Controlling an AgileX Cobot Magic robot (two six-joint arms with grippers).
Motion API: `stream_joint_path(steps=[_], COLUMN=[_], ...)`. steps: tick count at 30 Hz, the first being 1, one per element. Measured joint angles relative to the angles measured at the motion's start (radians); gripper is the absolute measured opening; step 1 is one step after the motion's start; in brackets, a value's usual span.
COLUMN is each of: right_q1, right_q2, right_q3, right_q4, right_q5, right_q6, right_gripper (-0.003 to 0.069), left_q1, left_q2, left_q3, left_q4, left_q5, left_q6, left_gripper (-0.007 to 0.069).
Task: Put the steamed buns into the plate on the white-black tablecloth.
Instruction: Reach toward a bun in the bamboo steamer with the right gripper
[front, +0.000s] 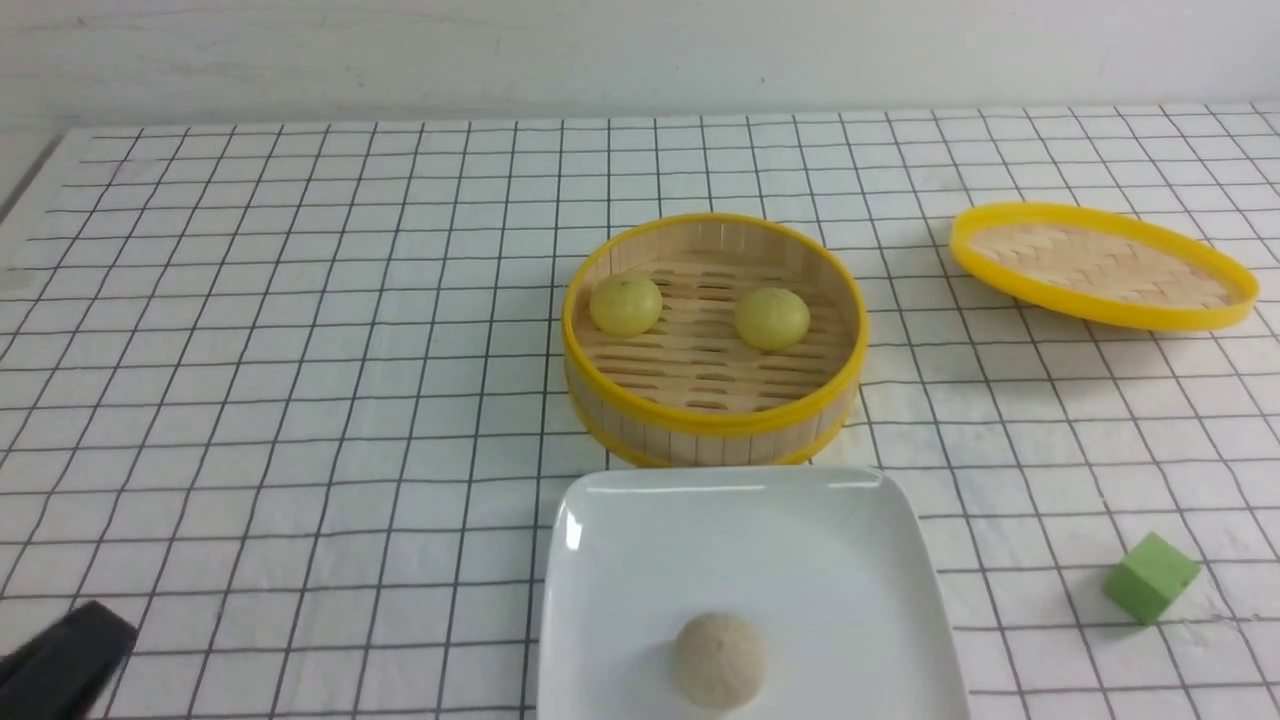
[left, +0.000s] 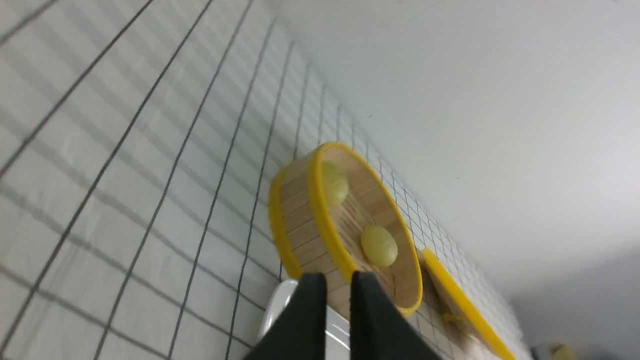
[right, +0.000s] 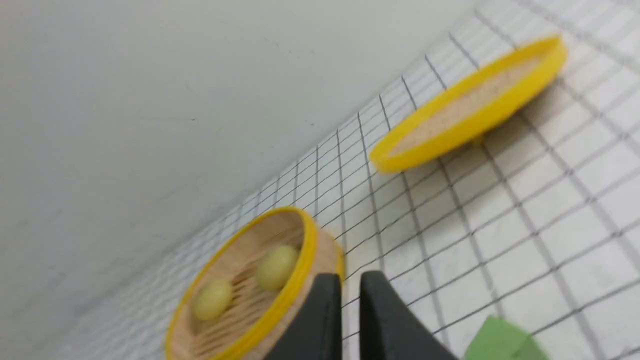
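Two yellow-green steamed buns (front: 626, 304) (front: 772, 318) lie in the round bamboo steamer basket (front: 712, 418) at the table's middle. The white square plate (front: 740, 540) sits just in front of the basket on the white-black tablecloth (front: 300, 350). My left gripper (front: 60, 665) is well above the table at the front left, far from the basket; in the left wrist view (left: 339, 287) its jaws are shut and empty, with both buns (left: 334, 185) (left: 379, 245) beyond them. My right gripper (right: 351, 287) is out of the front view; its jaws are shut and empty, with the buns (right: 276, 266) (right: 213, 298) ahead.
A beige-grey round bun (front: 720, 660) lies on the plate's near part. The yellow-rimmed woven lid (front: 1100, 265) rests tilted at the back right. A green cube (front: 1150, 577) sits at the front right, close to my right gripper in the right wrist view (right: 500, 342).
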Motion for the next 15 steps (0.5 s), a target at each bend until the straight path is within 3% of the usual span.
stream_joint_path(steps=[2, 3, 4, 6, 7, 10, 15], right_q1=[0.0, 0.0, 0.0, 0.0, 0.0, 0.0, 0.0], right_q2=[0.085, 0.174, 0.187, 0.372, 0.427, 0.604, 0.82], right_q3=[-0.095, -0.161, -0.173, -0.318, -0.343, -0.418, -0.434], right_q4=[-0.104, -0.151, -0.157, -0.193, -0.193, -0.122, 0.174], right_q5=[0.1, 0.227, 0.227, 0.529, 0.599, 0.708, 0.61], right_q6=[-0.027, -0.027, -0.027, -0.041, -0.058, -0.193, -0.485], right_gripper=[-0.0001, -0.0012, -0.0012, -0.0013, -0.0013, -0.001, 0.0011], left_q1=[0.0, 0.0, 0.0, 0.0, 0.0, -0.002, -0.002], left_q2=[0.093, 0.169, 0.195, 0.366, 0.404, 0.578, 0.751], left_q3=[-0.082, -0.133, -0.139, -0.196, -0.207, -0.229, -0.241], left_q4=[0.061, 0.117, 0.125, 0.233, 0.252, 0.314, 0.298], left_q5=[0.118, 0.23, 0.23, 0.427, 0.481, 0.541, 0.525], left_q6=[0.031, 0.049, 0.049, 0.059, 0.064, 0.1, 0.187], left_gripper=[0.0013, 0.0002, 0.0002, 0.0002, 0.0002, 0.0002, 0.0002])
